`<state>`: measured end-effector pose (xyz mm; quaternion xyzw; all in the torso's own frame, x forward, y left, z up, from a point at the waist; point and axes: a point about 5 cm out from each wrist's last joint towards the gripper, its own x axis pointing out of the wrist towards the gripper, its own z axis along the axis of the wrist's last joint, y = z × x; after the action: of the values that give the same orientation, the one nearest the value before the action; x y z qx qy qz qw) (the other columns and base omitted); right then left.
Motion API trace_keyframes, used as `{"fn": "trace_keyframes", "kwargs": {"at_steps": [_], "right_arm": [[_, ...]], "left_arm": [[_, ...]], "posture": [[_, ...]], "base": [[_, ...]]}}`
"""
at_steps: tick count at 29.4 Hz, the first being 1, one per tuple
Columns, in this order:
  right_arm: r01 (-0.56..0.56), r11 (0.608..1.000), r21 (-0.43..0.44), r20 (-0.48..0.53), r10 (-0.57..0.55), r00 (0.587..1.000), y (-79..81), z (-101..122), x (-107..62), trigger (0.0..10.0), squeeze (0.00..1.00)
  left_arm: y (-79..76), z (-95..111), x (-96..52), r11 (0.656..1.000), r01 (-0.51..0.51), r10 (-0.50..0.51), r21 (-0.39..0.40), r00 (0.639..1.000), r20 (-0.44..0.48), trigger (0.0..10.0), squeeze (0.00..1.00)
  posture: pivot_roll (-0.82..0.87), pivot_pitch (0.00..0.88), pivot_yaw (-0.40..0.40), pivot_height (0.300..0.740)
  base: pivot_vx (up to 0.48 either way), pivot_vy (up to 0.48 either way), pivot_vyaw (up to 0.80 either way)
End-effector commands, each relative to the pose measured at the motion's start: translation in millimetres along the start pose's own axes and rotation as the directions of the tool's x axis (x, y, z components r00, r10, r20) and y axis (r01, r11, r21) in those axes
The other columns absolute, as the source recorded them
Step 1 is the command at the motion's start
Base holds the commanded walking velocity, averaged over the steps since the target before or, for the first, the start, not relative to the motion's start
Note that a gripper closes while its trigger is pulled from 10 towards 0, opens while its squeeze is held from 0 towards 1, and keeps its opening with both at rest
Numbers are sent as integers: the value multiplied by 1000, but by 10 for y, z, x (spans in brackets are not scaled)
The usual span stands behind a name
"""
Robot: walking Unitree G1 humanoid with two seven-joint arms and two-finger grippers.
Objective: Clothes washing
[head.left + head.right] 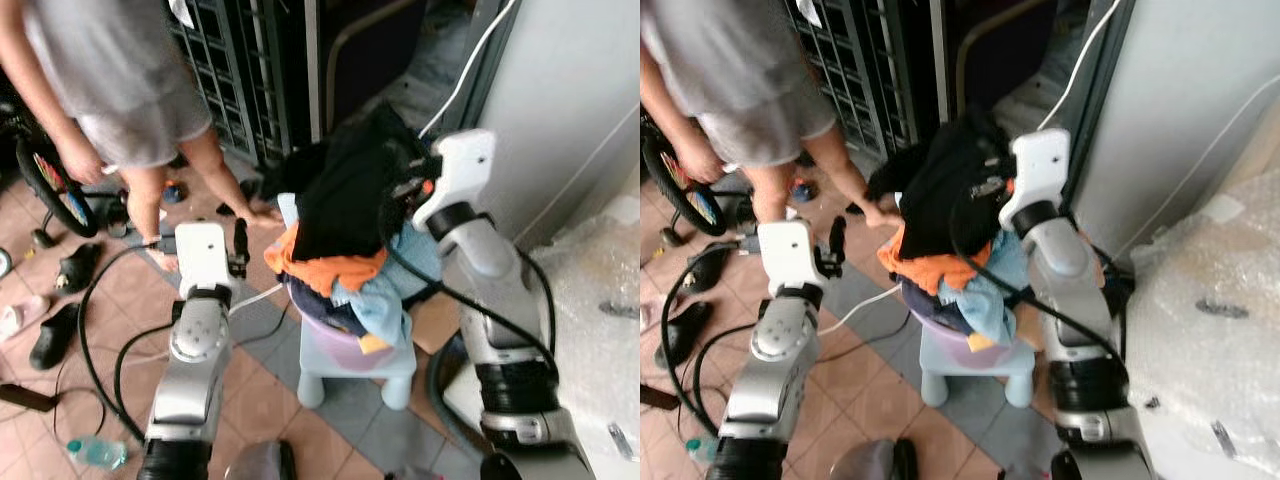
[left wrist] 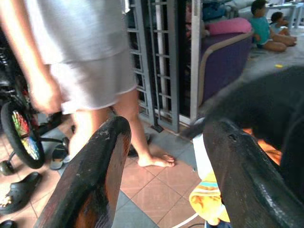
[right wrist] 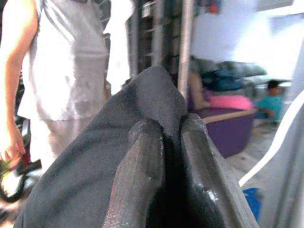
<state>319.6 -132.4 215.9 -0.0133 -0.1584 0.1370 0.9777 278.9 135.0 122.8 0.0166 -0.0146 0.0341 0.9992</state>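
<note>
Black garment (image 1: 345, 195) sits on top of a clothes heap in a lavender basin (image 1: 345, 345), basin on a pale blue plastic stool (image 1: 355, 370) btwn the two arms. Garment is pulled up into a peak; long axis runs roughly up-down, tilted, peak toward the right gripper (image 3: 170, 130), lower end draping over an orange cloth (image 1: 325, 268) and a light blue cloth (image 1: 385, 300). Right gripper is pinched onto a fold of the black garment at the heap's upper right side: right wrist view shows both fingers (image 3: 142, 166) pressed together w/ dark fabric bunched over the tips. Head views don't show that pinch, fingers are buried in cloth there. Left gripper (image 1: 240, 248) is held just beside the heap on the robot's left, apart from it, fingers spread w/ nothing btwn them; left wrist view gives the wide gap plus black garment edge and orange cloth by one finger. Person in grey top (image 1: 110, 70), barefoot, stands on the tiled floor (image 1: 250, 400) ahead-left near a small bicycle wheel (image 1: 55, 190). Black sandals (image 1: 55, 335), cables and a plastic bottle (image 1: 95, 452) on the floor. White appliance wall (image 1: 570, 110) to the right. Wrist views also show a purple sofa (image 2: 223, 57) w/ people seated beyond a metal grille (image 2: 161, 57).
</note>
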Motion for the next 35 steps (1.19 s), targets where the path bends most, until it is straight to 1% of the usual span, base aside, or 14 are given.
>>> {"fn": "trace_keyframes", "kwargs": {"at_steps": [1, 2, 3, 5, 6, 7, 9, 10, 15, 20, 23, 25, 27, 35], "right_arm": [[33, 999, -11, 5, -33, 999, -34, 28, -40, 10000, 0], [69, 997, -36, -51, -70, 996, -64, -33, -65, 10000, 0], [80, 996, -35, -54, -82, 995, -72, -42, -61, 10000, 0], [100, 994, -43, -38, -101, 994, -91, -21, -50, 10000, 0], [126, 989, -75, -10, -127, 992, -130, 34, -40, 10000, 0], [126, 989, -75, -10, -127, 992, -130, 34, -40, 10000, 0], [165, 981, -100, 7, -165, 986, -193, 75, -31, 10000, 0], [165, 981, -100, 7, -165, 986, -193, 75, -31, 10000, 0], [217, 965, -146, 24, -216, 976, -311, 133, -8, 10000, 0], [225, 958, -177, 41, -221, 974, -333, 161, -3, 10000, 0], [250, 946, -207, 66, -241, 968, -361, 208, 1, 10000, 0], [265, 945, -193, 92, -251, 963, -379, 274, 18, 10000, 0], [274, 939, -206, 113, -255, 960, -390, 323, 29, 10000, 0], [301, 929, -214, 93, -287, 953, -428, 284, -15, 10000, 0]], "left_arm": [[36, -40, 4, 1000, -15, 15, 2, 1000, -9, 10000, 0], [26, -22, 29, 1000, -1, 1, 9, 1000, 2, 10000, 0], [17, -5, 49, 1000, 9, -9, 12, 1000, 9, 10000, 0], [-6, 37, 86, 1000, 27, -27, 13, 999, 27, 10000, 0], [-29, 78, 121, 999, 41, -42, 17, 998, 45, 10000, 0], [-29, 78, 121, 999, 41, -42, 17, 998, 45, 10000, 0], [-37, 85, 142, 999, 46, -47, 13, 998, 48, 10000, 0], [-37, 85, 142, 999, 46, -47, 13, 998, 48, 10000, 0], [-59, 63, 136, 998, 59, -59, 10, 997, 49, 10000, 0], [-63, 56, 121, 998, 58, -59, 8, 997, 49, 10000, 0], [-60, 44, 103, 998, 57, -58, 9, 997, 48, 10000, 0], [-59, 39, 98, 998, 58, -58, 9, 997, 47, 10000, 0], [-58, 31, 92, 998, 59, -60, 10, 997, 45, 10000, 0], [-71, 18, 69, 997, 70, -70, 13, 997, 42, 10000, 0]], "posture": [[-60, 0, 67, 740], [-62, 0, 69, 740], [-67, 0, 73, 740], [-71, 0, 79, 740], [-73, 0, 82, 740], [-73, 0, 82, 740], [-79, 0, 86, 740], [-79, 0, 86, 740], [-82, 0, 87, 740], [-79, 0, 82, 740], [-79, 0, 82, 740], [-81, 0, 83, 740], [-85, 0, 85, 740], [-86, 0, 86, 740]], "base": [[0, 0, 0], [0, 0, 0], [0, 0, 0], [0, 0, -584], [0, 0, -669], [0, 0, -669], [0, 0, -688], [0, 0, -688], [0, -244, -696], [0, -246, -709], [0, -80, -719], [0, -294, -725], [0, -292, -722], [0, -311, -728]]}}
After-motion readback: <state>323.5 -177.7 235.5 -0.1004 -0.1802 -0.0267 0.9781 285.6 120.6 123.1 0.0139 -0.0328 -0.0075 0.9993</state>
